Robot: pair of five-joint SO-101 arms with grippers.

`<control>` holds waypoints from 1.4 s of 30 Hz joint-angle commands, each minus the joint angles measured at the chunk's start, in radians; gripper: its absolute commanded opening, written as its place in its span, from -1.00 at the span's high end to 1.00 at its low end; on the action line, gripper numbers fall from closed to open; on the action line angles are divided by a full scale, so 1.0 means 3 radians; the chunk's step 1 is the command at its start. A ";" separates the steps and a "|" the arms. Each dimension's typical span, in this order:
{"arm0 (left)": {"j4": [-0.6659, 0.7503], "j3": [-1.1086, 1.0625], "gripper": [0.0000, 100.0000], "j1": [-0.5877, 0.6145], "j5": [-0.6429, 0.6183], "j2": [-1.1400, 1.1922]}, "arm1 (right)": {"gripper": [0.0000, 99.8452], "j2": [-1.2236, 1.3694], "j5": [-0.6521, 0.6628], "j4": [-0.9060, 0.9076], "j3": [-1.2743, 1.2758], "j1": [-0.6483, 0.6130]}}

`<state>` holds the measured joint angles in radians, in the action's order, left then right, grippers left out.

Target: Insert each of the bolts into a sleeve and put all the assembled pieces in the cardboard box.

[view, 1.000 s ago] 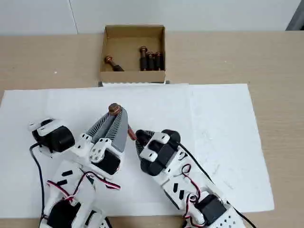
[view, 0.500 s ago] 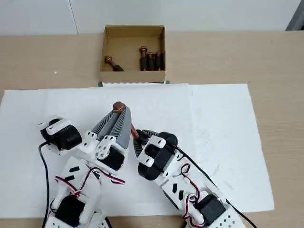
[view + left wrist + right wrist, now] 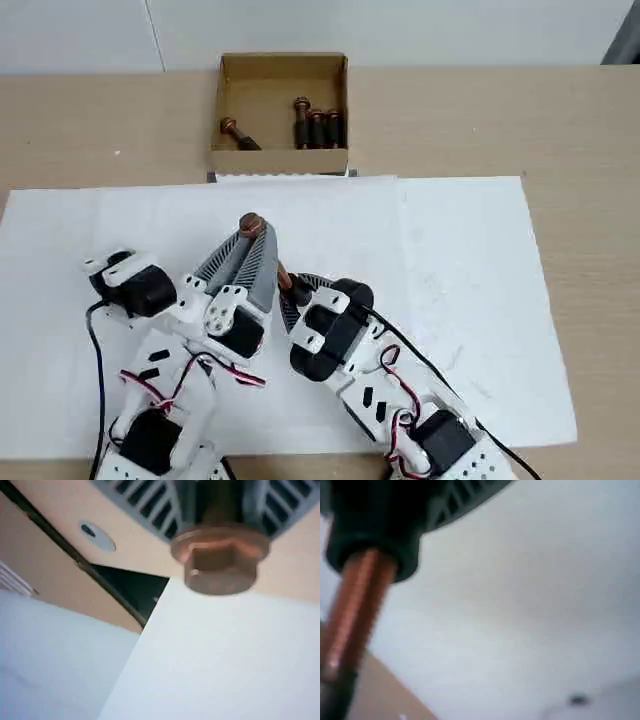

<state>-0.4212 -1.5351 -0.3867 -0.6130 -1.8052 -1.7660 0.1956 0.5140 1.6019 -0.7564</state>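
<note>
My left gripper (image 3: 250, 234) stands over the white paper, shut on a bolt whose copper hex head (image 3: 250, 223) pokes out past the grey fingertips. In the left wrist view the head (image 3: 220, 560) sits just below the ribbed fingers (image 3: 145, 500). Close beside it, my right gripper (image 3: 292, 292) is shut on a black sleeve (image 3: 370, 530). A copper threaded shaft (image 3: 352, 615) sticks out of that sleeve, seen from above as a short copper shaft (image 3: 283, 274) between the two grippers. This shaft belongs to the same bolt.
The cardboard box (image 3: 280, 160) stands at the back on the wooden table, with several bolt-and-sleeve pieces (image 3: 318, 127) inside. White paper (image 3: 450, 300) covers the table's front; its right half is bare.
The left arm has shifted right and slightly away, carrying the bolt head with it. The right gripper has edged left, closer to the left gripper.
</note>
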 commanded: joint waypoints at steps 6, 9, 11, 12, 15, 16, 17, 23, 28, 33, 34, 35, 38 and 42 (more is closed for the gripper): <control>0.0061 -0.0033 0.99 -0.0015 0.0020 -0.0036 | 0.99 0.0003 0.0041 -0.0095 -0.0051 -0.0028; 0.0015 -0.0018 0.99 -0.0015 0.0020 -0.0036 | 0.99 0.0003 0.0041 -0.0095 -0.0051 -0.0023; -0.0118 0.0028 0.99 -0.0036 0.0026 -0.0036 | 0.99 0.0003 0.0041 -0.0095 -0.0051 -0.0013; -0.0220 0.0079 0.99 -0.0066 0.0026 -0.0036 | 0.99 0.0003 0.0041 -0.0095 -0.0051 -0.0013; -0.0578 0.0289 0.99 -0.0189 0.0031 -0.0036 | 0.99 0.0003 0.0041 -0.0100 -0.0051 -0.0008; -0.0675 0.0345 0.99 -0.0230 0.0031 -0.0036 | 0.99 0.0003 0.0041 -0.0105 -0.0051 -0.0008; -0.0757 0.0386 0.99 -0.0266 0.0031 -0.0036 | 0.99 0.0003 0.0041 -0.0110 -0.0051 -0.0008; -0.1043 0.0422 0.99 -0.0363 0.0031 -0.0036 | 0.99 0.0003 0.0041 -0.0110 -0.0051 -0.0008; -0.1263 0.0407 0.99 -0.0588 0.0031 -0.0036 | 0.99 0.0003 0.0041 -0.0110 -0.0051 -0.0008; -0.1314 0.0401 0.99 -0.0614 0.0031 -0.0026 | 0.99 0.0003 0.0041 -0.0110 -0.0051 -0.0008; -0.1320 0.0401 0.99 -0.0609 0.0041 -0.0020 | 0.99 0.0003 0.0041 -0.0110 -0.0051 -0.0008; -0.1325 0.0396 0.99 -0.0609 0.0092 -0.0020 | 0.99 0.0003 0.0041 -0.0110 -0.0051 -0.0008; -0.1340 0.0299 0.98 -0.0604 0.0343 -0.0031 | 0.99 0.0003 0.0041 -0.0110 -0.0046 -0.0008; -0.1309 0.0279 0.98 -0.0522 0.0409 -0.0031 | 0.99 0.0003 0.0041 -0.0110 -0.0046 -0.0008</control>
<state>-0.8186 -1.4538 -0.5309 -0.5040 -1.8067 -1.7645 0.1956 0.5140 1.6034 -0.7564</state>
